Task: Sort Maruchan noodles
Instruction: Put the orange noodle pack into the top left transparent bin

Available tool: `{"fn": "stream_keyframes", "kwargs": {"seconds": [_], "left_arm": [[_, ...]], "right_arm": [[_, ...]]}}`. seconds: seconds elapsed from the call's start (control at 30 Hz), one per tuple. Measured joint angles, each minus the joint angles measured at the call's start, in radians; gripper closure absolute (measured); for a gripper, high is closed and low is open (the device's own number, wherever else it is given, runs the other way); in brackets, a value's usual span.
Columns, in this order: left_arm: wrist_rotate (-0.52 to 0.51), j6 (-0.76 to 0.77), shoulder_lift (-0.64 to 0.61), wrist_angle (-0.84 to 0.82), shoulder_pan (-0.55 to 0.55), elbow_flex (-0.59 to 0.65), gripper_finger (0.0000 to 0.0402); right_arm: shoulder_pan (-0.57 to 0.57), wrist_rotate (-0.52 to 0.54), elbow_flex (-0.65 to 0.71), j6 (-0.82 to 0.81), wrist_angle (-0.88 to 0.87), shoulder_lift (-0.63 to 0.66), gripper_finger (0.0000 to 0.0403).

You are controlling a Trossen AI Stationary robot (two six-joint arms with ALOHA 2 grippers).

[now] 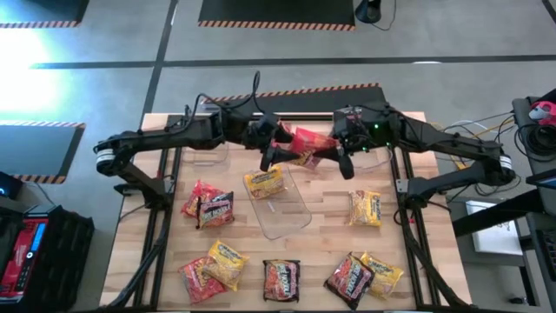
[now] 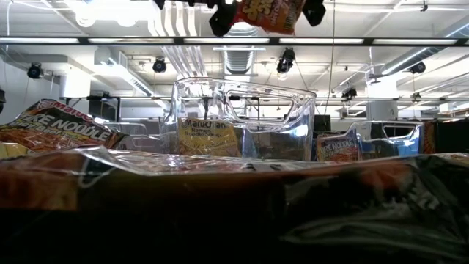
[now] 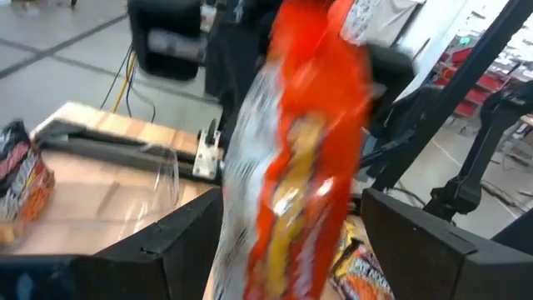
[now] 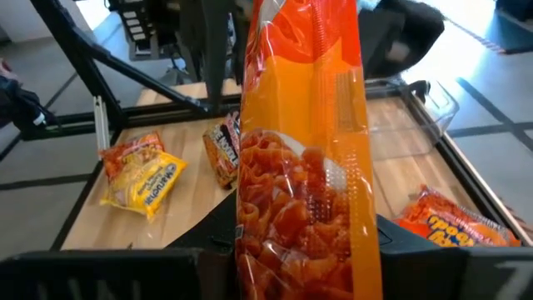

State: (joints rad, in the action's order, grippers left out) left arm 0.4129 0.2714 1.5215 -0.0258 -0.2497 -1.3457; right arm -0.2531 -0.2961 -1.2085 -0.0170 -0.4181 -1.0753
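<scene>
A red-orange Maruchan noodle packet (image 1: 306, 141) hangs in the air at the back middle of the table, above the far end of a clear bin (image 1: 291, 217). My right gripper (image 4: 300, 267) is shut on it. My left gripper (image 3: 291, 242) is open, with a finger on either side of the packet's other end; I cannot tell whether they touch it. A yellow packet (image 1: 263, 183) lies inside the clear bin. More packets lie flat on the table: red and dark ones (image 1: 208, 207) at the left and a yellow one (image 1: 365, 207) at the right. My right gripper pinches the packet's right end (image 4: 308, 250) between its two fingers, coming nearly level from the table's right side. The packet is lifted clear of table and bin and reaches out from the fingers toward my left gripper.
Further clear bins stand at the back left (image 1: 204, 155) and back right (image 1: 375, 158). Along the near edge lie several more packets: yellow and red (image 1: 213, 265), dark (image 1: 281, 278), dark and yellow (image 1: 360, 276). Black frame rails (image 1: 161, 217) run along both table sides.
</scene>
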Motion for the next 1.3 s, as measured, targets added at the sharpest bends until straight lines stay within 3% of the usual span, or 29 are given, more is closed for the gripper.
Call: {"fn": "stream_keyframes", "kwargs": {"seconds": [0.27,0.8,0.97,1.3], "left_arm": [[0.015,-0.001,0.0,-0.012,0.0,0.005,0.0142],[0.077,-0.001,0.0,-0.046,-0.002,0.006,0.027],[0.088,0.0,0.0,-0.046,-0.002,0.007,0.0284],[0.112,0.006,0.0,-0.055,-0.002,0.007,0.0282]], "right_arm": [[0.018,-0.001,-0.004,0.009,0.058,-0.037,0.0303],[0.044,-0.006,-0.013,0.043,0.071,-0.066,0.0303],[0.044,-0.007,-0.013,0.029,0.071,-0.065,0.0302],[0.044,-0.043,-0.014,-0.026,0.055,-0.056,0.0233]]}}
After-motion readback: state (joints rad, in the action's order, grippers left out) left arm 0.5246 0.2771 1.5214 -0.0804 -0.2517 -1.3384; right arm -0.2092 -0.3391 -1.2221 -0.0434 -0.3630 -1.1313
